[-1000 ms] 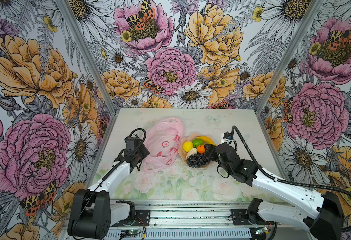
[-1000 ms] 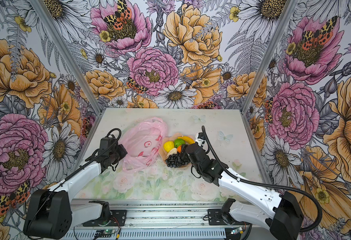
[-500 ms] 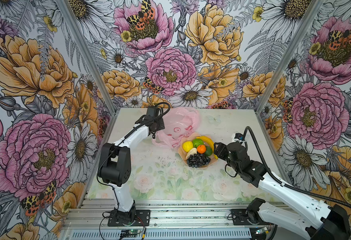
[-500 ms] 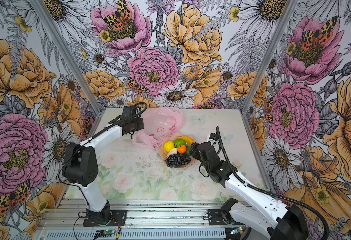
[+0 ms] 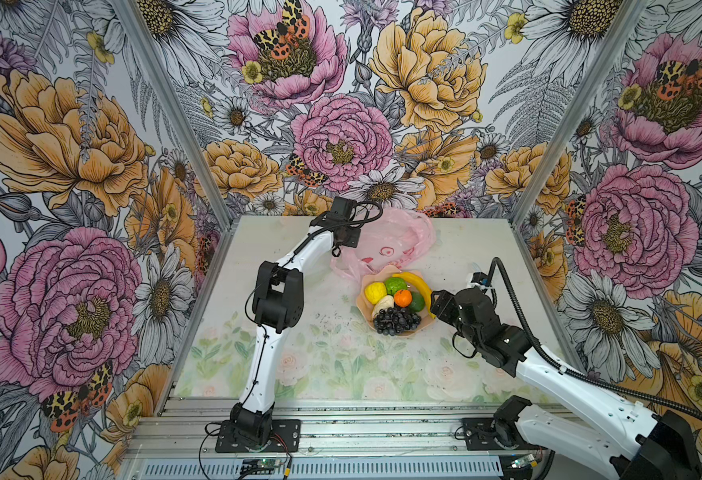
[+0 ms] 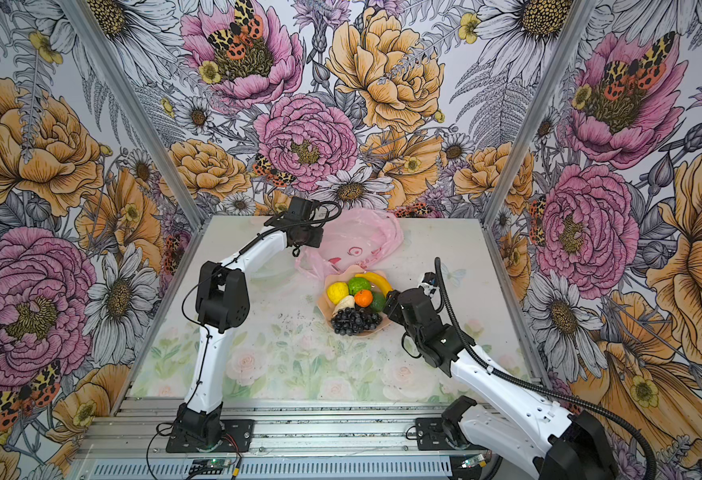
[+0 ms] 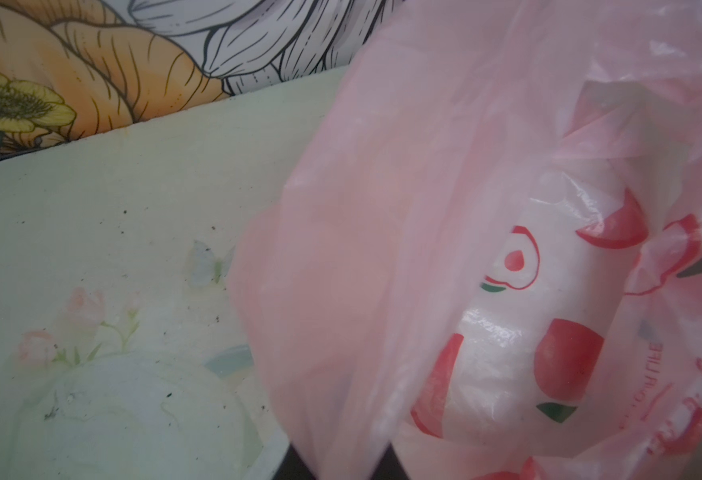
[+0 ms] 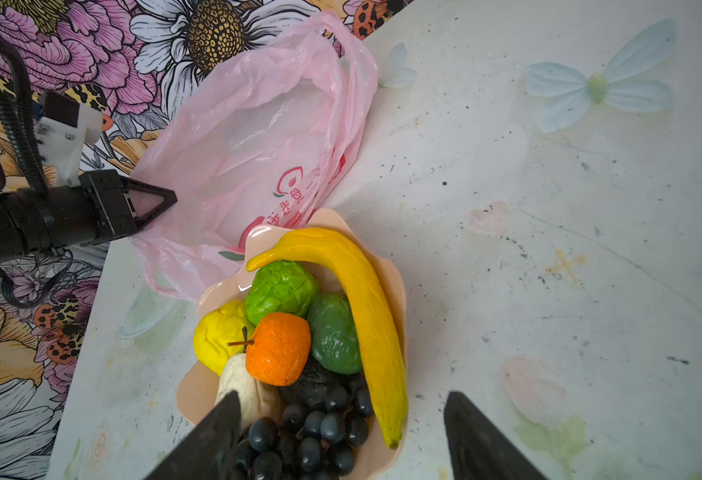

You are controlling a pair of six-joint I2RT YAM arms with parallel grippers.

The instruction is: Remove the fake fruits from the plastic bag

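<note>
- The plastic bag (image 5: 395,241) lies slack and crumpled at the far middle of the table (image 5: 465,249), close to the back wall (its red printed marks face up).
- The bag's near edge touches the far rim of a peach scalloped dish (image 5: 360,302), which sits right of centre.
- All the fake fruits are piled in that dish, outside the bag.
- The lemon (image 5: 375,292) is on the left of the pile and the bumpy lime (image 5: 395,285) at the far side.
- The orange (image 5: 402,298) is in the middle, with the avocado (image 5: 417,302) to its right.
- The banana (image 5: 417,282) curves along the dish's far and right rim.
- The beige lumpy piece (image 5: 382,305) lies near left, touching the grape bunch (image 5: 396,322) at the near edge.
- The left gripper (image 8: 166,201) reaches to the far side, its tip against the left edge of the bag. It shows only side-on, so I cannot tell whether its jaws are apart or pinching the film.
- In the left wrist view, pink film fills most of the frame and the fingers are not clearly visible.
- The right gripper (image 8: 341,436) is just right of the dish, pointing at it, its jaws spread wide with nothing between the pads (the grapes and the banana's tip show below the gap).
</note>
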